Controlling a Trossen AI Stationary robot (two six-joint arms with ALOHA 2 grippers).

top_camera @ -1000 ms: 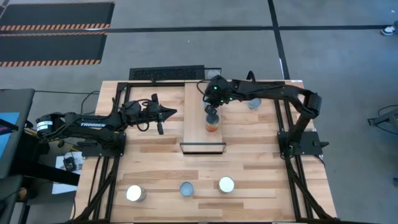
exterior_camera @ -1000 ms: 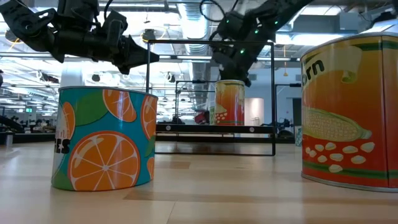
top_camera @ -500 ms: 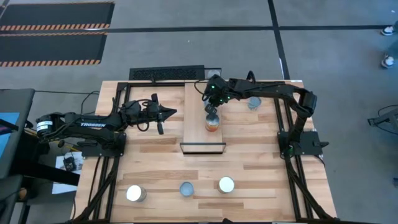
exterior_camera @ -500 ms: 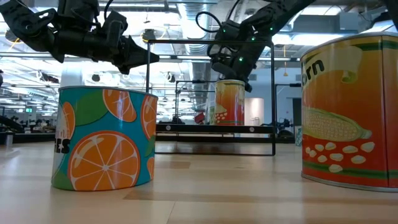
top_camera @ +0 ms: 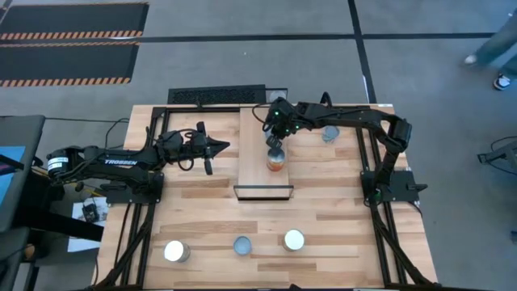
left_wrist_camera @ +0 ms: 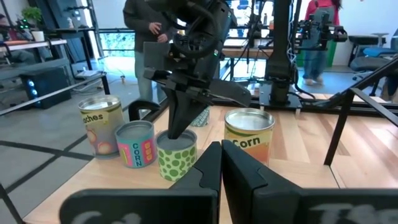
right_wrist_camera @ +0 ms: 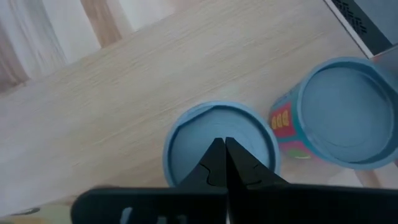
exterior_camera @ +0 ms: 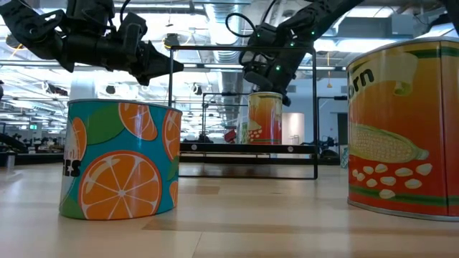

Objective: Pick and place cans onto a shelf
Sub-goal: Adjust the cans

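The shelf (top_camera: 257, 174) stands mid-table. The left wrist view shows several cans in a row on it: a peaches can (left_wrist_camera: 99, 124), a small teal corn can (left_wrist_camera: 135, 144), a green-dotted can (left_wrist_camera: 176, 155) and a yellow Corn can (left_wrist_camera: 249, 132). My right gripper (right_wrist_camera: 222, 157) is shut and points down at the green-dotted can's blue-grey top (right_wrist_camera: 193, 140). The teal can (right_wrist_camera: 341, 117) stands beside it. My left gripper (top_camera: 216, 147) is shut and empty, left of the shelf, above the table. My right gripper's shut fingertips (left_wrist_camera: 176, 133) stand right at the round top of the green-dotted can, coming from above and pointing down. I cannot tell whether they touch it. The can stands upright on the shelf.
Three cans stand near the table's near edge (top_camera: 176, 251) (top_camera: 242, 245) (top_camera: 294, 239). Another can (top_camera: 329, 134) stands on the table right of the shelf. In the low view an orange-print can (exterior_camera: 118, 161) and a corn can (exterior_camera: 401, 129) loom close. A person stands beyond the table (left_wrist_camera: 146, 25).
My right gripper has gone down a little toward the cans on the shelf. The cans have kept their places.
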